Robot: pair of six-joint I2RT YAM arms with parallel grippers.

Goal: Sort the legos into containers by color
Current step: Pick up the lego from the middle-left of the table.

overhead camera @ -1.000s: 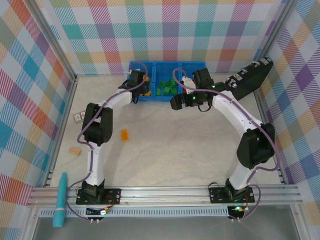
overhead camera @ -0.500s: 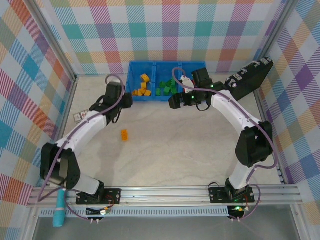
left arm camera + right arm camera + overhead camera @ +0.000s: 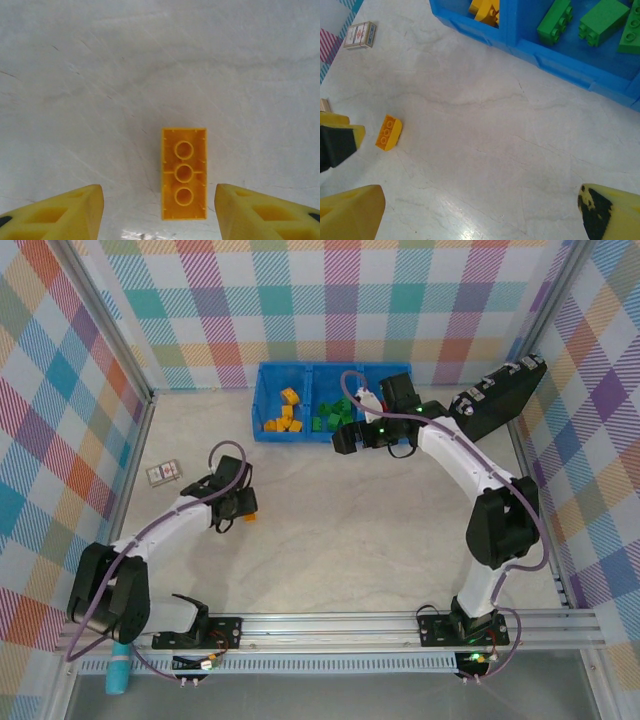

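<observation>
Left gripper (image 3: 160, 215), part open and empty, hovered over the orange brick (image 3: 184, 172) on the table (image 3: 380, 530), well apart from the tray (image 3: 262, 400). Right gripper (image 3: 480, 215) gaped wide, empty. The brick lay nearer one finger, so closing might knock it askew.

Pale marbled desk (image 3: 350, 530): blue tray (image 3: 300, 437) at far edge, one orange lego (image 3: 184, 173) left of centre, card (image 3: 163, 473) near left wall.

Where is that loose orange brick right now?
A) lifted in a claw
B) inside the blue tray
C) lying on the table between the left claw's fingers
C: the orange brick lies flat on the table, with the left claw open on either side, not touching it.
</observation>
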